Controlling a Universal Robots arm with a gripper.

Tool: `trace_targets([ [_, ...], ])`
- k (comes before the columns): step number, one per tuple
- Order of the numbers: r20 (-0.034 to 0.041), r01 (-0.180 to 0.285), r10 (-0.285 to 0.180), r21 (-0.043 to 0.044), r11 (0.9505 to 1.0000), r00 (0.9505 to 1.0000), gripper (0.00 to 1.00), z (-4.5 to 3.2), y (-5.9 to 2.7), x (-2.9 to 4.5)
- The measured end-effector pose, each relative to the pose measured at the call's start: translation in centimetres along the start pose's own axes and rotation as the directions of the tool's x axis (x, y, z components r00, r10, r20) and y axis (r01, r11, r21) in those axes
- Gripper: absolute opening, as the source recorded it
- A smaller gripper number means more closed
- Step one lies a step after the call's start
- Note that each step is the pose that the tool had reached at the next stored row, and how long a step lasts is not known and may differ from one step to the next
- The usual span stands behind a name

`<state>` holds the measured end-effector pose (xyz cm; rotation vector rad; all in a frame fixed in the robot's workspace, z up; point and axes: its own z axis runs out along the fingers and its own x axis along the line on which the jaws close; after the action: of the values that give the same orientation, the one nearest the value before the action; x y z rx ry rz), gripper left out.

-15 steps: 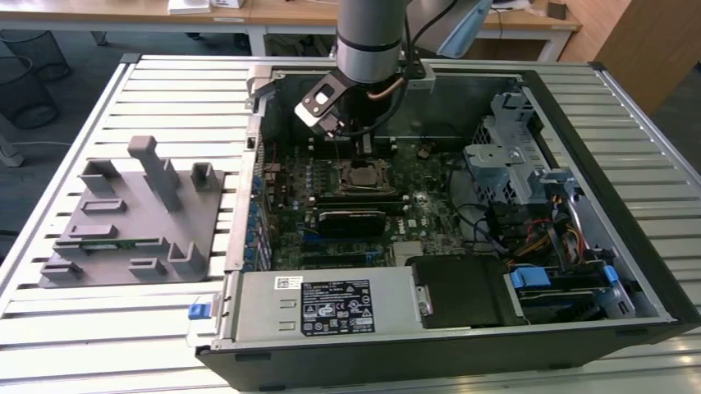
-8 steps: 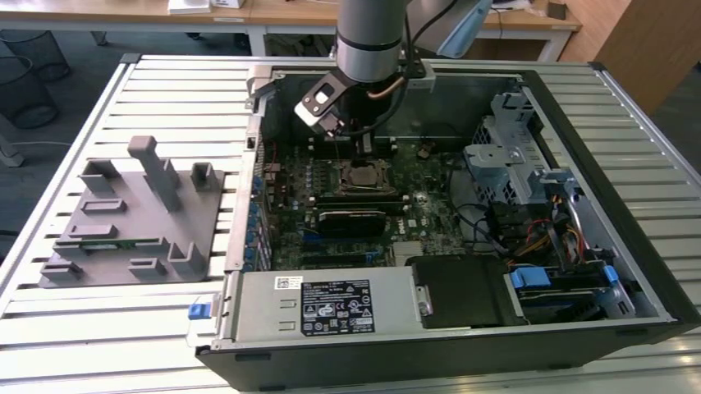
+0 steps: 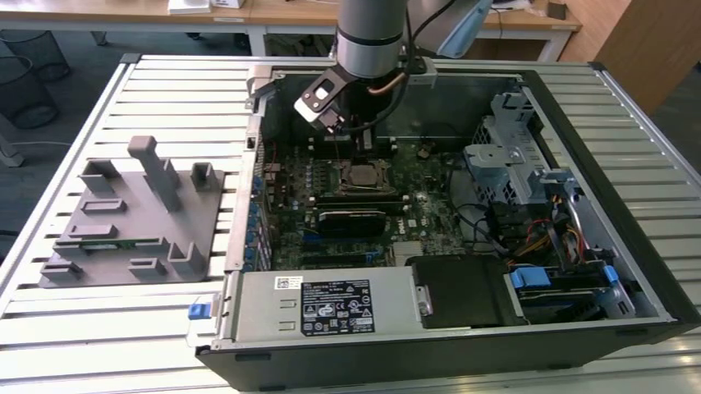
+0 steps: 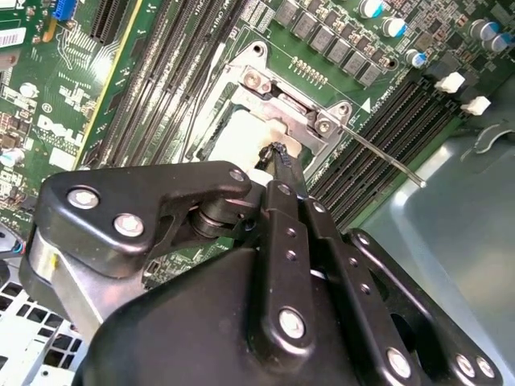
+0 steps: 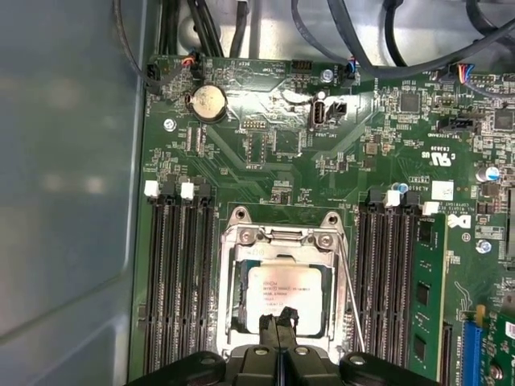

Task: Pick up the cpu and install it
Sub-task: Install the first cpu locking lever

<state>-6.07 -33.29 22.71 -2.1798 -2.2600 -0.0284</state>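
Robotics lab/workshop in an office-type rm: robot arm (image 3: 370, 37) works over a slatted metal bench (image 3: 143, 90) w/ an opened desktop PC case (image 3: 438, 353) and a grey parts fixture (image 3: 110, 238) on it. Bkgd in the exterior view has pale desks (image 3: 285, 12) and wire waste bins (image 3: 25, 86).

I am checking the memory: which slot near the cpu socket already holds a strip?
The slot holding the green memory strip, outermost in the bank away from the grey case wall; the other slots are empty and black.
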Motion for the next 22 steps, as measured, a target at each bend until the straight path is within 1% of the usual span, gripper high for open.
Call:
trace_targets([
  [17, 0.0, 0.0, 0.0, -0.0001, 1.0, 1.0, 0.11, -1.13, 0.01, 0.03],
  [22, 0.0005, 0.0, 0.0, 0.0, 1.0, 1.0, 0.11, -1.61, 0.02, 0.05],
])
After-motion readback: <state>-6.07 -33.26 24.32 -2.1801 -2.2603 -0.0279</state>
